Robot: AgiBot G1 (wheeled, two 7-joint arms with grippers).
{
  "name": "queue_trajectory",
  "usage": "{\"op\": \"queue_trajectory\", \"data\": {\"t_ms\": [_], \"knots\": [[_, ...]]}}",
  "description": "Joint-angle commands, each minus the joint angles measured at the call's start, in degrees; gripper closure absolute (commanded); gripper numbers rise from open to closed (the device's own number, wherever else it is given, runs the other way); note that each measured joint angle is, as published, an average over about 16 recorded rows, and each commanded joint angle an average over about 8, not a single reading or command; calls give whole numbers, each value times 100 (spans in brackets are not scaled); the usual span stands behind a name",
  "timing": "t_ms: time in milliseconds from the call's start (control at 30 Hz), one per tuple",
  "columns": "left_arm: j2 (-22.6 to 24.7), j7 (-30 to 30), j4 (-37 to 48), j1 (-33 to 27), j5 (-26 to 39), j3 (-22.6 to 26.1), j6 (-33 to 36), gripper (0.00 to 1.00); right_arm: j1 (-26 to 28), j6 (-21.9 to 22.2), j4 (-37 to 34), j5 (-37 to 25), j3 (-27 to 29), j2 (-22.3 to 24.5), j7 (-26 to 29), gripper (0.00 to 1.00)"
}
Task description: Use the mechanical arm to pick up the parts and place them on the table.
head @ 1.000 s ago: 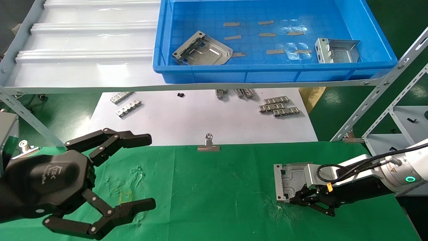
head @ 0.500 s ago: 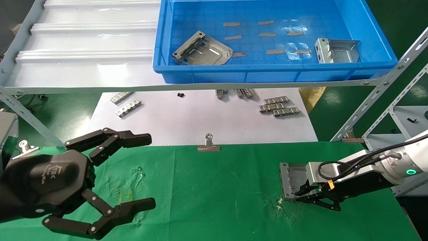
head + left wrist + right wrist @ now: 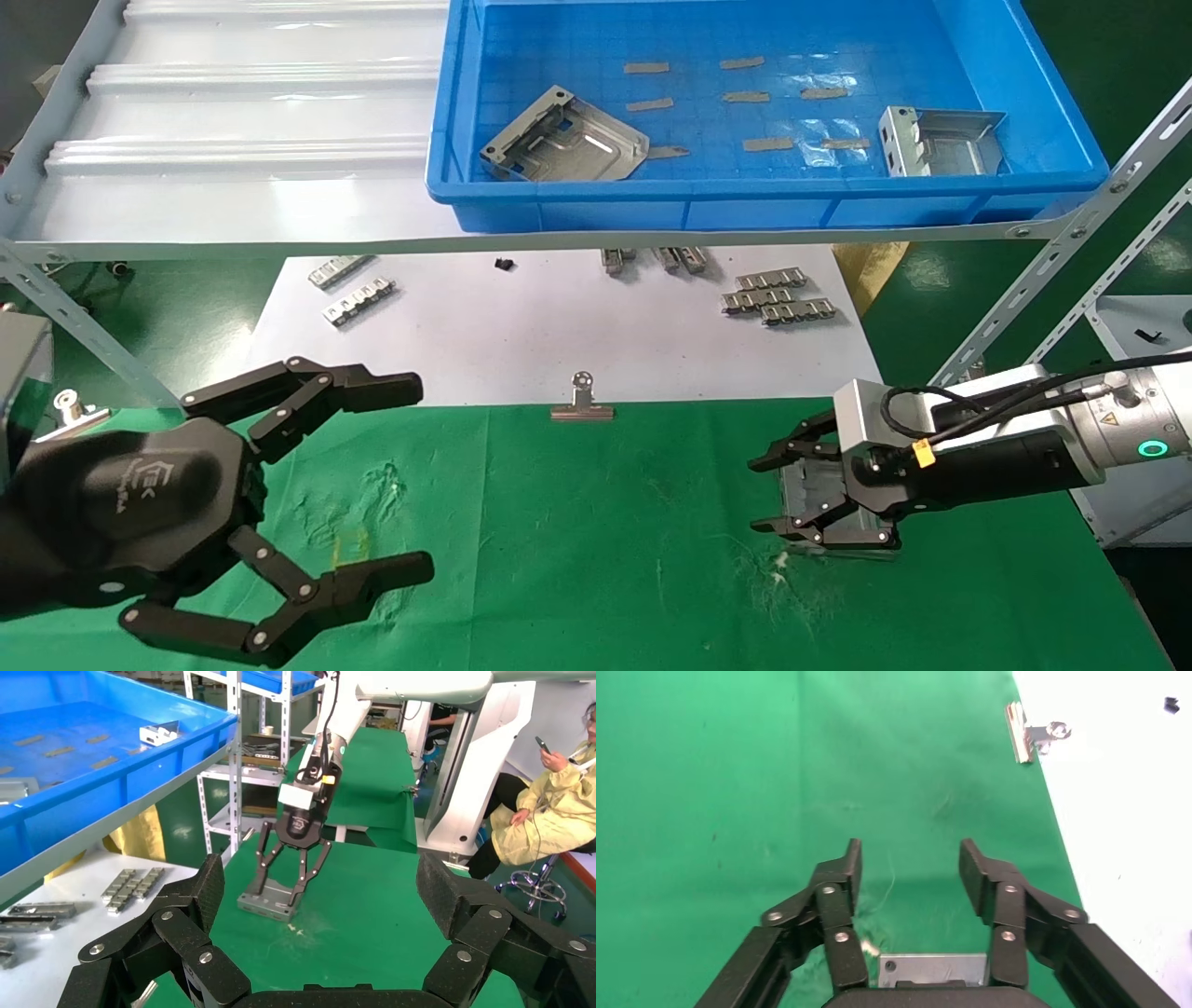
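Note:
My right gripper (image 3: 762,494) is open, its jaws spread over a grey sheet-metal part (image 3: 806,486) that lies on the green table (image 3: 605,559) at the right. The fingers stand either side of the part without gripping it. The left wrist view shows this part (image 3: 267,903) flat on the cloth under the right gripper (image 3: 275,894). In the right wrist view the part's edge (image 3: 933,969) shows below the open gripper (image 3: 909,874). Two more parts (image 3: 563,140) (image 3: 941,142) lie in the blue bin (image 3: 764,186). My left gripper (image 3: 417,473) hangs open and empty at the near left.
A white sheet (image 3: 559,335) behind the cloth carries small ridged metal strips (image 3: 778,300). A binder clip (image 3: 582,401) sits on the cloth's far edge. Grey shelf struts (image 3: 1052,252) slope down on the right. A seated person (image 3: 548,818) is beyond the table.
My right gripper opened and let the part go on the cloth. The arm rose a little. The left arm has not moved.

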Motion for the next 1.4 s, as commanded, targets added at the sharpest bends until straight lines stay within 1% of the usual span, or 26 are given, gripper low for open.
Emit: {"op": "queue_trajectory", "data": {"t_ms": [33,367,500,1400], "knots": [[0,0,0,0,0,0,0,0,-49,-43,43,184,72,32,50,0],[0,0,0,0,0,0,-1,0,-78,-33,73,169,86,42,62,0],[0,0,1,1,0,0,-1,0,-206,-12,278,262,209,111,184,0],[0,0,1,1,0,0,-1,0,-2041,273,3225,1688,1997,1100,1969,0]]}}
